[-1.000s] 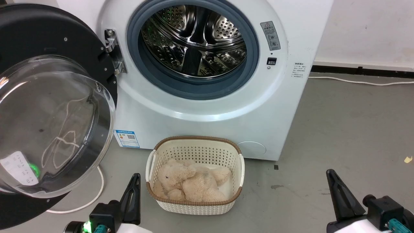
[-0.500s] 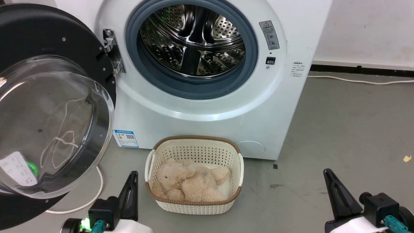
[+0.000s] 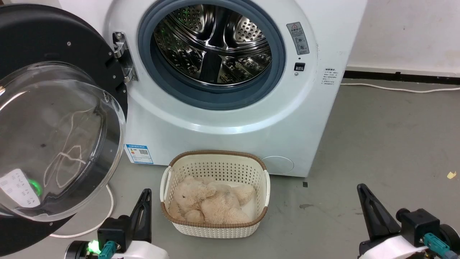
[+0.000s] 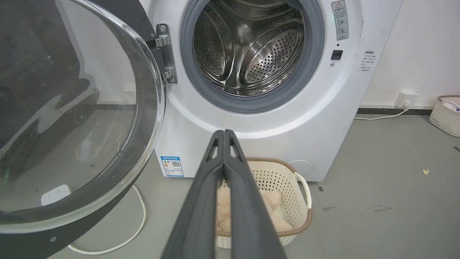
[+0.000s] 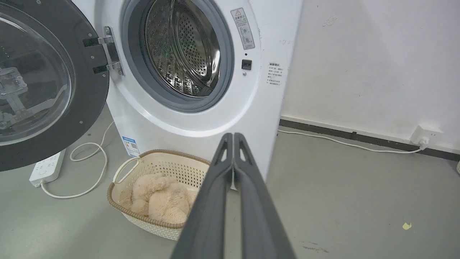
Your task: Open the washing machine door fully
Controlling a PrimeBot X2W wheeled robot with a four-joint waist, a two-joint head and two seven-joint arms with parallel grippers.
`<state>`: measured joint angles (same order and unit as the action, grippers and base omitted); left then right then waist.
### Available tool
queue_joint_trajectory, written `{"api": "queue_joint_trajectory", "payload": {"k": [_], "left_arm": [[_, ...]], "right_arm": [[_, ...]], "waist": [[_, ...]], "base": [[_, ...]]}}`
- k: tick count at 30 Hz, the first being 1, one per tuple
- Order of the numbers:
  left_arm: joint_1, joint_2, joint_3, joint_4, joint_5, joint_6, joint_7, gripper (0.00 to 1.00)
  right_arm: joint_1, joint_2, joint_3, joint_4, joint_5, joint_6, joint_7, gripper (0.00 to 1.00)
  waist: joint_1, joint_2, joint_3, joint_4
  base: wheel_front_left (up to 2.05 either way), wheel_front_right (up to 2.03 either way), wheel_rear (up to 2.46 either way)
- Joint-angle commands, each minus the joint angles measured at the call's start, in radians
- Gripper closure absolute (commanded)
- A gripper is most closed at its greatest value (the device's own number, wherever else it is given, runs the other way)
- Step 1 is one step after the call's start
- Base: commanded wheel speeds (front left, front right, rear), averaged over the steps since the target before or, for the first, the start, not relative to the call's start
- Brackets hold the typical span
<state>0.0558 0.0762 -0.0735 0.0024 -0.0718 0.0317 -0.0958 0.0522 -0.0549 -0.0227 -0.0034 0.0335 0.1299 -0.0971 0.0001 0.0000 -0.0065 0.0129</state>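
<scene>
The white washing machine [image 3: 230, 118] stands ahead with its grey-gasketed mouth and steel drum [image 3: 212, 43] exposed. The washing machine door [image 3: 43, 43], a black disc with a bulging clear glass bowl [image 3: 54, 144], hangs swung out to the left on its metal hinge [image 3: 122, 55]. My left gripper [image 3: 145, 192] sits low beside the door's lower rim, shut and empty, touching nothing. My right gripper [image 3: 360, 187] is low at the right over bare floor, shut as well. The door [image 4: 72, 115] is beside the left gripper [image 4: 224, 132] in the left wrist view. The right wrist view shows the door [image 5: 46, 86] and the right gripper [image 5: 233, 135].
A cream basket [image 3: 215, 228] holding a beige plush toy [image 3: 210, 203] stands on the floor before the machine, between my grippers. A white cable [image 3: 104, 219] loops under the door, leading to a power strip [image 5: 46, 167]. Another cable [image 3: 395, 89] runs along the wall at right.
The whole head view has shifted slightly left and up, so the camera moved. Both grippers sit a little higher in the picture. The door holds the same angle.
</scene>
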Motion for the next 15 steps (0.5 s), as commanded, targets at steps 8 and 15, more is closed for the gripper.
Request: {"api": "queue_joint_trajectory", "payload": {"k": [8,15], "left_arm": [[-0.027,-0.008,0.022,-0.002,0.022,-0.010,0.026,1.00],[-0.034,-0.013,0.034,-0.002,0.034,-0.015,0.042,1.00]], "right_arm": [[-0.021,0.003,0.007,0.002,-0.011,0.001,0.027,1.00],[-0.028,0.004,0.010,0.003,-0.017,0.001,0.043,1.00]], "waist": [[-0.0001,0.0000,0.002,-0.003],[-0.0001,0.0000,0.003,-0.005]], "base": [[0.00,0.00,0.00],[0.00,0.00,0.00]]}}
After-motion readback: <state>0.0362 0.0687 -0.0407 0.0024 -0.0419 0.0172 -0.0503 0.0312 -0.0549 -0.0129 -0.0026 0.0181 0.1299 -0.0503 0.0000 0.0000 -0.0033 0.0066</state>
